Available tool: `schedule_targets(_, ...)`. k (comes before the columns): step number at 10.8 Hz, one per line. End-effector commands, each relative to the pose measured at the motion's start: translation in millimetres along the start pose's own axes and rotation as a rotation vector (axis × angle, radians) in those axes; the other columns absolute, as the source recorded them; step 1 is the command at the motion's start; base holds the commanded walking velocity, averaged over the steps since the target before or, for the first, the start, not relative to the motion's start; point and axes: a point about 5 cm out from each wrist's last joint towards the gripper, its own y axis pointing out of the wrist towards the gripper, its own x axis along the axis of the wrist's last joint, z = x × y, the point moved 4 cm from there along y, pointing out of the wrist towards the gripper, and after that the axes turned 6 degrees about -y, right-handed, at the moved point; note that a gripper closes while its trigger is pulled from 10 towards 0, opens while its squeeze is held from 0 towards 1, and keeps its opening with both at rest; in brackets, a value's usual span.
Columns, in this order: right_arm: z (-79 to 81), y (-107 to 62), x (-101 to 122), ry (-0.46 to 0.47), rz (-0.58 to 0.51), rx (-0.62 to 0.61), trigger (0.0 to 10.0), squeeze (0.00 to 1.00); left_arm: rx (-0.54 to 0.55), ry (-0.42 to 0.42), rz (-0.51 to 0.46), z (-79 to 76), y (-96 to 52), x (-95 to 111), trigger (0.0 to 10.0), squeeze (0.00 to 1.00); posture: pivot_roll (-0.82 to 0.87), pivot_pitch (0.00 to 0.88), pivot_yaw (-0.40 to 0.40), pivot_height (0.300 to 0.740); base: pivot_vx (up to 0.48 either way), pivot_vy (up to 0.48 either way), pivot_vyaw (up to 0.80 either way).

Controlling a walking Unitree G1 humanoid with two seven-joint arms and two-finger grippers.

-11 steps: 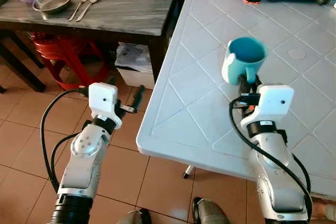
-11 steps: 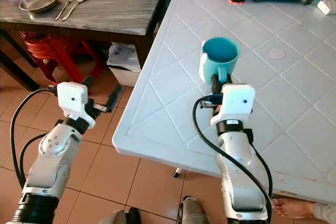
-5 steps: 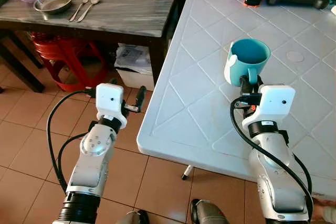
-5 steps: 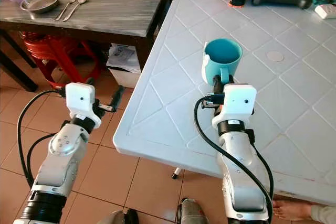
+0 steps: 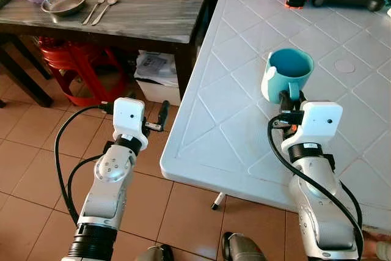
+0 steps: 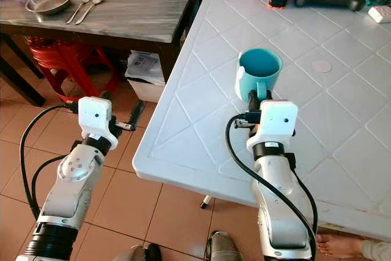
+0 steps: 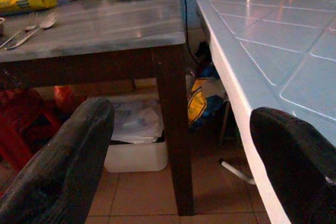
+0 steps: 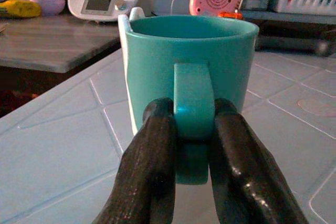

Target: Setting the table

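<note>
one teal mug [image 5: 287,74], two tables – one white [image 5: 244,90], one grey [image 5: 146,4], one fork [image 5: 93,5], one spoon [image 5: 105,5]

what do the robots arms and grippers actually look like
Both arms are silver metal with rounded joint housings and a black ribbed cuff near the base. Each wrist carries a white boxy module with a small dark lens dot. Loose black cables loop from the wrists down along the forearms. The left gripper and right gripper each have two long, matte black, rounded fingers.
</note>
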Motion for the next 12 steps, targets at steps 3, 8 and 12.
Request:
schedule_targets(3, -2.3, -1.3, 3.7, 0.004, -0.010, -0.012, 10.0, 0.00, 0.003, 0.017, 0.021, 1.0, -1.4, -3.4, 10.0, 0.00, -0.16, 0.175, 0.057, 0.740, 0.000, 0.000, 0.00)
schedule_targets(8, -3.3, -0.3, 3.2, 0.009, -0.008, -0.021, 10.0, 0.00, 0.010, 0.024, 0.022, 1.8, -0.4, -2.5, 10.0, 0.00, -0.16, 0.173, 0.056, 0.740, -0.114, 0.000, 0.00)
schedule_targets(12, -2.9, 0.0, 2.2, 0.011, -0.004, -0.023, 10.0, 0.00, 0.007, 0.030, 0.025, 1.3, 0.1, -2.7, 10.0, 0.00, -0.16, 0.173, 0.058, 0.740, -0.313, 0.000, 0.00)
